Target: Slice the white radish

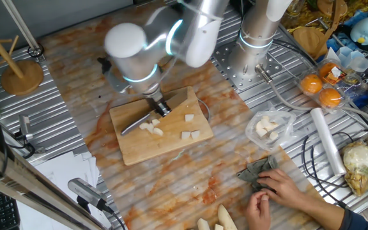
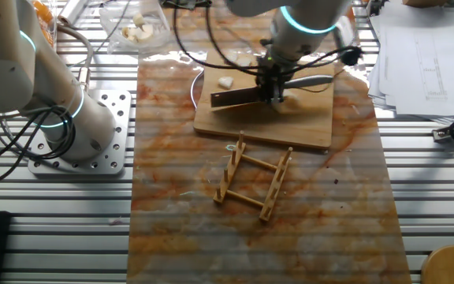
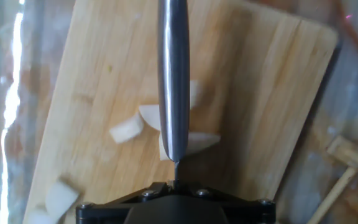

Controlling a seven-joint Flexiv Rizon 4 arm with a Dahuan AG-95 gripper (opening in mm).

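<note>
Your gripper (image 1: 161,105) is shut tight on a knife (image 1: 135,123), and it holds the blade down over the board (image 1: 133,144). You can see the radish (image 1: 153,127) lying on that board, already cut into small pale bits. Some bits sit right by the blade, and a few more bits (image 1: 190,131) lie a little way off near the other side of the board. In the hand view, the knife handle runs straight up the middle with bits on both sides of it. I think most of your cutting is done, since no long uncut stick shows anywhere on the board. What may be left is to chop the bigger bits by the blade smaller, if you want that. I cannot find any words, labels or brand names to read in these pictures; the papers at the edge are too blurry.
</note>
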